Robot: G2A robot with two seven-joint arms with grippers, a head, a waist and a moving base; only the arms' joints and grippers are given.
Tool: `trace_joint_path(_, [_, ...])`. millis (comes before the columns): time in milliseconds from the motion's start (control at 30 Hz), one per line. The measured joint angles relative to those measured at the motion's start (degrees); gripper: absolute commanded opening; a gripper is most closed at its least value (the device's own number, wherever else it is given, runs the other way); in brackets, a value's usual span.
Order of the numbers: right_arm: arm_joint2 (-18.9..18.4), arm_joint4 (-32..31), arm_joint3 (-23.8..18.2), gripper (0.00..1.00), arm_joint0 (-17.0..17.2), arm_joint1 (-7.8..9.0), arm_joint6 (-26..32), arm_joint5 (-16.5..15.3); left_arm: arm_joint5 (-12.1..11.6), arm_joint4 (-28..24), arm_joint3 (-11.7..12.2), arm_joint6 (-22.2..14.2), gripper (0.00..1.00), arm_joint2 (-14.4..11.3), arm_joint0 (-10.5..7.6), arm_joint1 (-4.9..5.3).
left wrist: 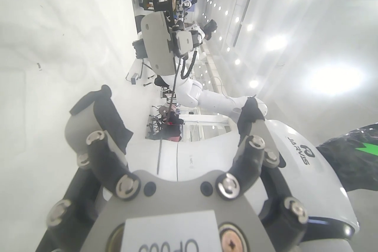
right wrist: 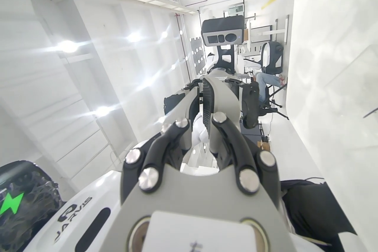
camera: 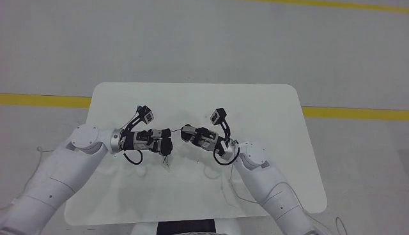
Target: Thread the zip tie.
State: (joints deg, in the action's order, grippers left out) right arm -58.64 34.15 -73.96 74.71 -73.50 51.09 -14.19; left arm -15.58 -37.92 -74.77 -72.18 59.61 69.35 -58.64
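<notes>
A thin black zip tie spans the short gap between the two grippers above the middle of the white table. My right gripper is shut, pinching one end of the tie. In the left wrist view the zip tie runs from the right gripper down between my left gripper's spread fingers toward its palm. The left gripper is open and faces the right one at about the same height.
A small thin dark piece lies on the table just below the left gripper. The table's far half and right side are bare. Grey floor with yellow lines surrounds the table.
</notes>
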Motion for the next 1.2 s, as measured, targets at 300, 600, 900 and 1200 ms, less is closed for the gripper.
trace_joint_path(300, [0.02,-2.30,-0.39,0.00,-0.11,0.23,-0.07,1.01,0.25,-0.02,0.19,0.44,0.00,-0.33,-0.21,0.13])
trace_joint_path(600, [-0.14,-5.21,-1.01,0.00,-0.35,0.60,0.45,1.67,0.76,0.28,0.63,0.98,0.00,-0.85,-0.63,0.20])
trace_joint_path(900, [-0.30,-6.64,-1.96,0.00,-0.11,0.98,1.61,2.06,1.06,0.57,0.88,1.55,0.00,-1.27,-0.95,0.29])
trace_joint_path(1200, [-0.21,-6.40,-2.21,0.00,-0.05,1.13,2.08,2.11,0.89,0.41,0.80,1.89,0.00,-1.54,-1.02,0.39])
